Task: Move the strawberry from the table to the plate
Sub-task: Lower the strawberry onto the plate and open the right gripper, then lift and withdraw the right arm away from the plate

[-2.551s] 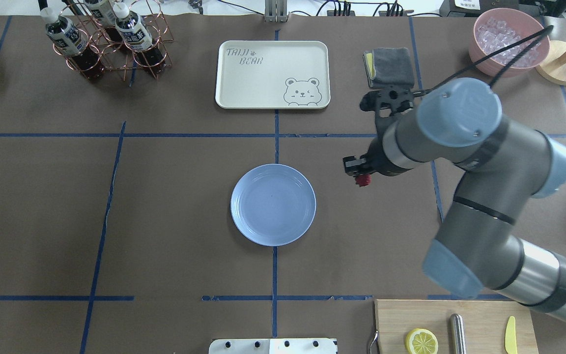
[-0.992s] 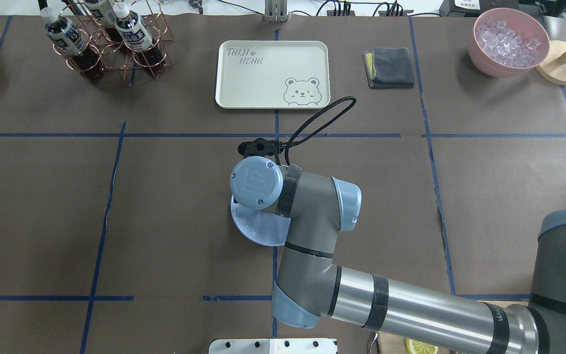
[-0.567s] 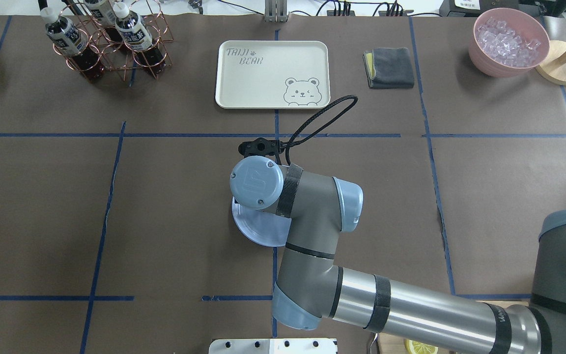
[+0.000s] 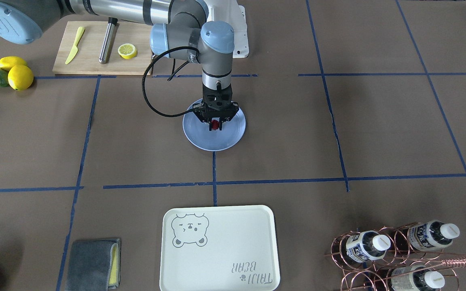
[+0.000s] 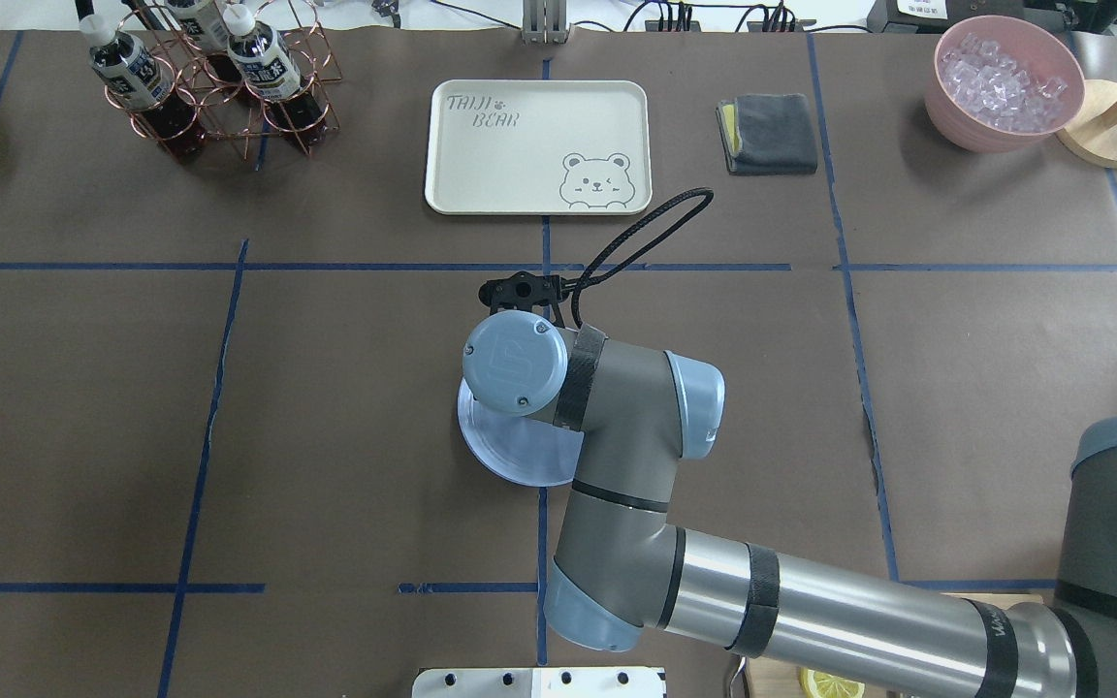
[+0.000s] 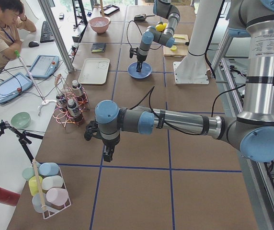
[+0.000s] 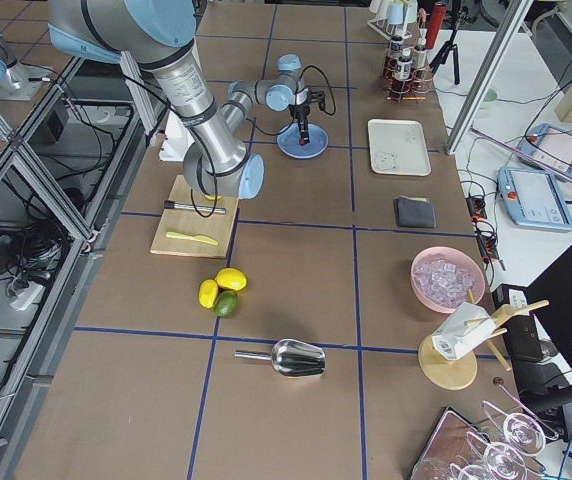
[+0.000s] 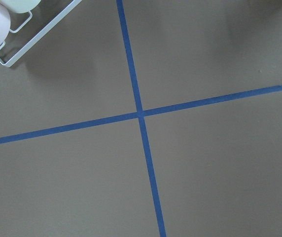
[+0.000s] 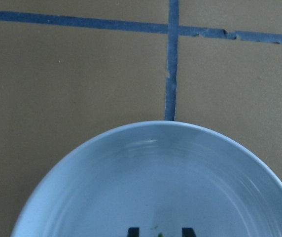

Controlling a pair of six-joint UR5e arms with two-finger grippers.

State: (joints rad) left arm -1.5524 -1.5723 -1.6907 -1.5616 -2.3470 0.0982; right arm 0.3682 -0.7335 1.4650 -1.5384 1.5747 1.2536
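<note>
The small red strawberry [image 4: 214, 124] sits between the fingertips of my right gripper [image 4: 214, 127], which is opening just above the middle of the light-blue plate [image 4: 200, 139]. In the right wrist view the plate [image 9: 156, 168] fills the lower half, and two dark fingertips [image 9: 133, 232] show at the bottom edge with a green speck between them. From overhead the right wrist hides the berry and most of the plate [image 5: 505, 456]. My left gripper [image 6: 107, 155] hangs over the brown table [image 4: 338, 121] far off; I cannot tell its state.
A cream bear tray [image 4: 217, 250] lies beyond the plate. The cutting board [image 4: 91, 60] holds a lemon slice, a knife and a metal rod. Lemons and an avocado [image 4: 8, 72], a bottle rack [image 4: 395, 250], a grey cloth [image 4: 91, 262] and a pink bowl [image 5: 1005, 82] stand around.
The right arm carried the strawberry from the table's right side to over the plate. In the last half second it shifted only slightly to the right.
</note>
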